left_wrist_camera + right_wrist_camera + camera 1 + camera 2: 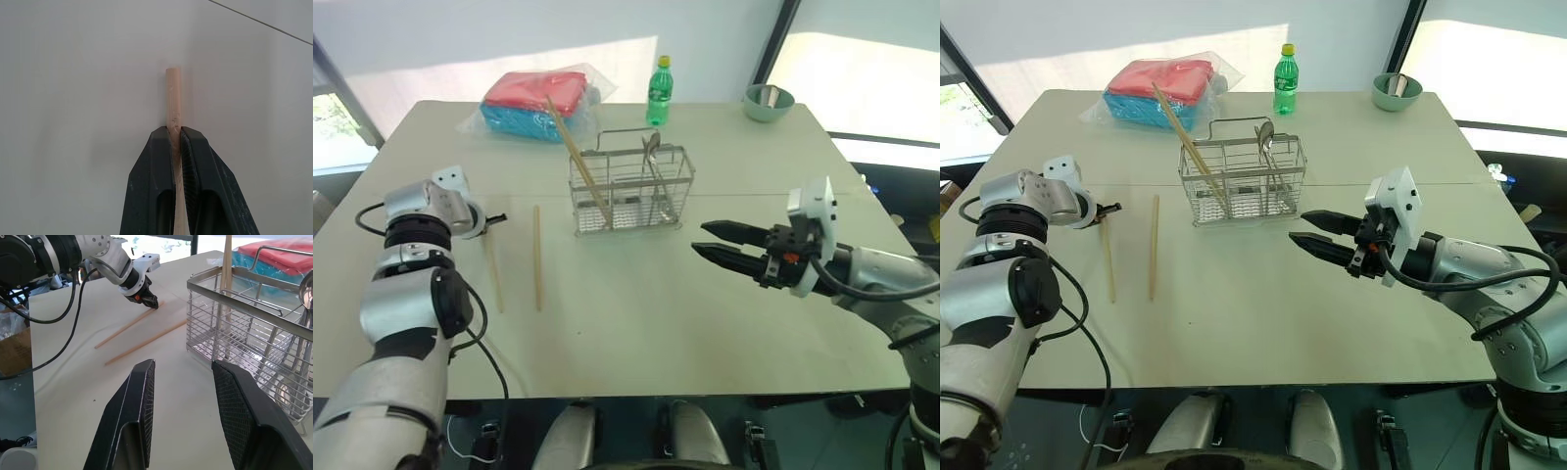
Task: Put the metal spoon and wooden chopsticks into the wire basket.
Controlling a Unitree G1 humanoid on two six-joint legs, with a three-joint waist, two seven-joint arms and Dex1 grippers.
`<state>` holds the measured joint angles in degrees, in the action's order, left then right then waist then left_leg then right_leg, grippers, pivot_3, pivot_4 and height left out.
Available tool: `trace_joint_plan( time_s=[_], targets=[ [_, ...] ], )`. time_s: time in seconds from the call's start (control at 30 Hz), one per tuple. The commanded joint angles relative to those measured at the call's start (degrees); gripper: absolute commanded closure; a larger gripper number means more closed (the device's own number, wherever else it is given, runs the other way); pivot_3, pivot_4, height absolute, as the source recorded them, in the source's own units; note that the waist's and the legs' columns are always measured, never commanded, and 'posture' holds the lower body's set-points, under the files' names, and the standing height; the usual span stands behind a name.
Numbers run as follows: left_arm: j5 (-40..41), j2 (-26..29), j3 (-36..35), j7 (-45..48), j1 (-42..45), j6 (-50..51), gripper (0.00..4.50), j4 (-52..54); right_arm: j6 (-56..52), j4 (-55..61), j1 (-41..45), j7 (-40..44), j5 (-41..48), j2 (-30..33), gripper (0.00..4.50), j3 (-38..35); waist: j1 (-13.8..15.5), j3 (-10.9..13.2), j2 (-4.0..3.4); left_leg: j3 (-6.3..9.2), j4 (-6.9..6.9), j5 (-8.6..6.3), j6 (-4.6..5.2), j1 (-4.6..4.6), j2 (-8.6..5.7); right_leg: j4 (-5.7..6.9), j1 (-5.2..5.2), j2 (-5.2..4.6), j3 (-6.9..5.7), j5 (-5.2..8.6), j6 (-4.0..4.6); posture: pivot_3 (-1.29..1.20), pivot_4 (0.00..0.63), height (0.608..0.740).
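We see the wire basket [631, 191] standing upright near the middle of the pale table [705, 323], with two of the wooden chopsticks [576, 152] leaning in its left compartment, their top ends tilted toward eleven o'clock, and the metal spoon [650, 149] upright in the basket's right part, bowl up. Two more chopsticks lie flat on the table at about nine o'clock from the basket, roughly parallel and a little apart: the nearer chopstick [537, 258] lies free, and the farther chopstick [493, 274] is pinched at its far end by our left gripper [493, 221], whose jaws are closed on the wood, the stick's tip poking out past the fingertips [188, 147] in the left wrist view. Our right gripper [712, 241] hovers above the table at about four o'clock from the basket, pointing toward it, its jaws parted and empty. Beyond the basket, at twelve o'clock, stands a green bottle [659, 91]; at eleven o'clock lies a bagged red and blue bundle [533, 101]; at one o'clock sits a pale green bowl [769, 103]
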<state>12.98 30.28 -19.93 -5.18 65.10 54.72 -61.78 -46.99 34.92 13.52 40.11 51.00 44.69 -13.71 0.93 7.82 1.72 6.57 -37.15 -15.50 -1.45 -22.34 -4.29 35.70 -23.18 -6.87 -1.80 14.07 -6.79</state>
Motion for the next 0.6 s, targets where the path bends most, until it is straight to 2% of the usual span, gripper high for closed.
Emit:
trace_joint_plan(
  time_s=[0.03,0.13,0.27,0.37,0.47,0.6],
  targets=[
    [-1.9,0.8,1.4,-0.1,0.5,-4.4,4.46,1.6,1.5,1.1,0.3,0.2,0.6,0.3,2.60,-1.1,0.0,0.0,0.00,0.00,0.00,0.00,0.00,0.00,0.00,0.00,0.00,0.00,0.00,0.00,0.00,0.00,0.150,0.667],
    [-1.8,2.2,0.4,0.8,1.7,-14.0,4.46,4.9,1.0,0.5,1.3,-0.4,0.7,0.2,2.60,-0.9,-0.1,0.1,0.13,0.01,0.00,0.01,-0.02,-0.04,0.03,0.01,-0.06,0.02,0.00,0.00,0.00,0.00,0.150,0.667],
    [-0.2,3.6,-1.3,5.3,4.3,-31.7,4.46,11.6,-0.4,0.7,1.9,-1.3,2.1,0.6,2.60,-1.5,-0.1,0.1,0.23,0.00,0.02,0.03,-0.08,-0.10,0.04,-0.02,-0.13,-0.07,0.01,-0.01,0.02,0.00,0.150,0.667],
    [3.0,2.4,-3.1,10.6,6.8,-43.2,4.46,19.2,-1.2,1.5,1.1,-1.9,3.3,1.0,2.60,-1.9,0.0,0.2,0.25,0.00,0.02,0.03,-0.09,-0.15,0.04,-0.15,-0.11,-0.12,0.00,-0.02,0.02,0.00,0.150,0.667],
    [9.1,-0.5,-5.1,15.9,9.7,-45.6,4.46,25.7,-1.5,2.2,0.3,-2.9,3.8,0.9,2.60,-1.9,0.2,0.2,0.25,0.00,0.00,0.03,-0.09,-0.18,0.00,-0.38,0.04,-0.19,-0.05,-0.06,-0.03,0.00,0.150,0.667],
    [16.2,-5.9,-5.0,19.0,12.5,-40.0,4.46,32.7,-1.4,3.8,-1.4,-4.8,4.8,0.2,2.60,-1.8,0.8,0.1,0.20,-0.01,-0.07,-0.06,0.09,-0.14,-0.08,-0.45,0.16,-0.23,-0.09,-0.08,-0.10,0.00,0.150,0.667]
  ],
)
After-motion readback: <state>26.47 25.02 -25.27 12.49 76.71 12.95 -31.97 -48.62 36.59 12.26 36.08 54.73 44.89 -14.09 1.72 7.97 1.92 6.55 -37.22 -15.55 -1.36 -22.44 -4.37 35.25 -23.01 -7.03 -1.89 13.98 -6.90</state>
